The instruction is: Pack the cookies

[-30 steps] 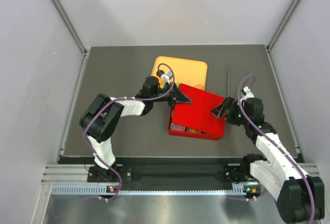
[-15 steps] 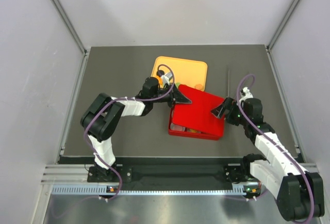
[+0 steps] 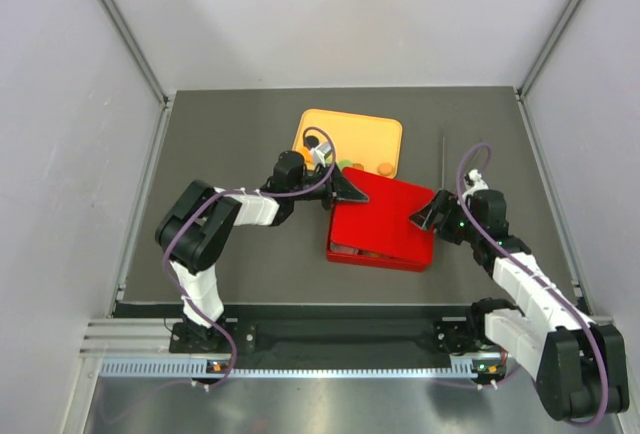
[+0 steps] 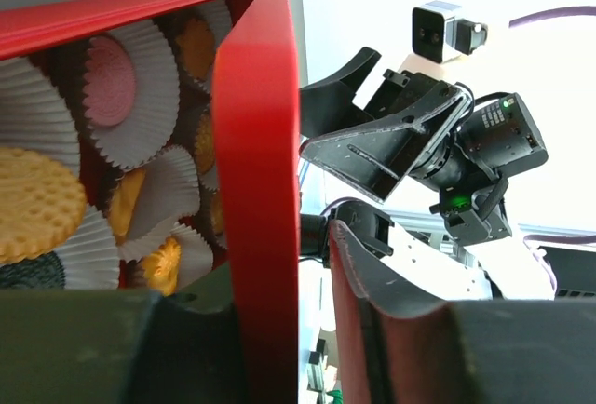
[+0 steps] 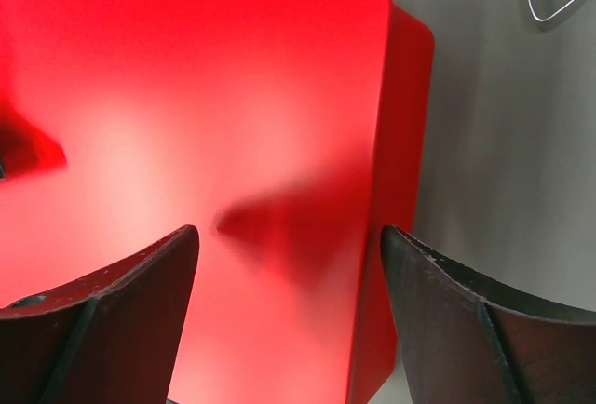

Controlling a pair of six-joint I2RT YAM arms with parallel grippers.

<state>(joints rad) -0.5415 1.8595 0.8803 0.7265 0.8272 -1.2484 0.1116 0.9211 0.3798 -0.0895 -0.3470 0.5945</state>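
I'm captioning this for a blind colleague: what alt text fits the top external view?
From above, two robot arms meet at a red lid lying askew over a red box on a dark table: the left pincer is opening around its far-left corner, the right pincer rests open at its right edge. Behind lies a yellow tray with a few cookies.

Even light fills the overhead view. Left wrist view blows out white behind the right arm (image 4: 438, 143), cookies (image 4: 37, 199) shaded; in the right wrist view, glare and a soft shadow cross the red lid (image 5: 205, 97).
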